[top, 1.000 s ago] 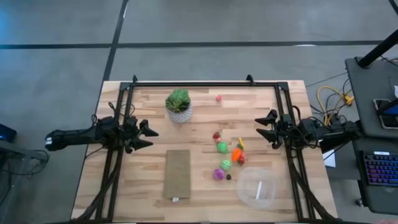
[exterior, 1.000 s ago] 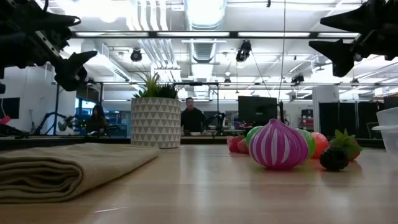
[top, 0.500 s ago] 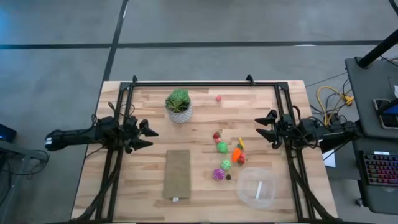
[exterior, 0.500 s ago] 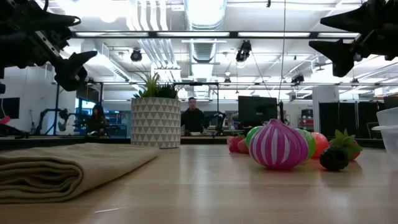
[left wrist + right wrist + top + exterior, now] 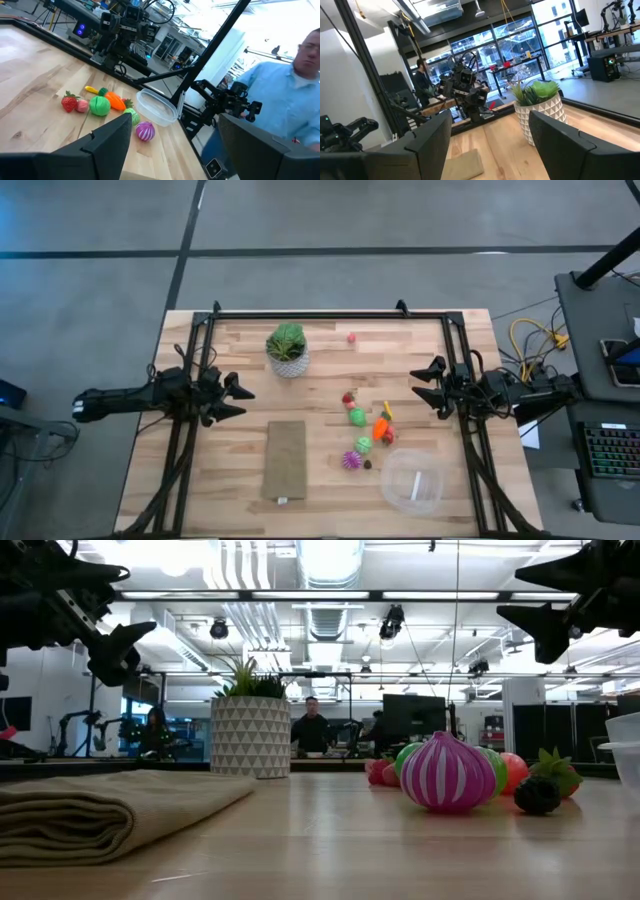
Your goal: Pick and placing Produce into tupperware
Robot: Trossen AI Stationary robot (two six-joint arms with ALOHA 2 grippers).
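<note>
Nothing is packed yet: the tupperware (image 5: 412, 482) sits empty, the produce (image 5: 362, 432) clustered just beside it on the desk (image 5: 330, 480) (one red piece far off). Left end effector (image 5: 238, 401) and right end effector (image 5: 421, 387) hover released.

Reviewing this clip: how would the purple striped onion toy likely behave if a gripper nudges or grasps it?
The purple striped onion looks round and bulbous, so a nudge would probably roll it. Its glossy ribbed surface suggests light plastic, possibly slippery between fingers. Produce crowds close beside it, so it may bump them.
</note>
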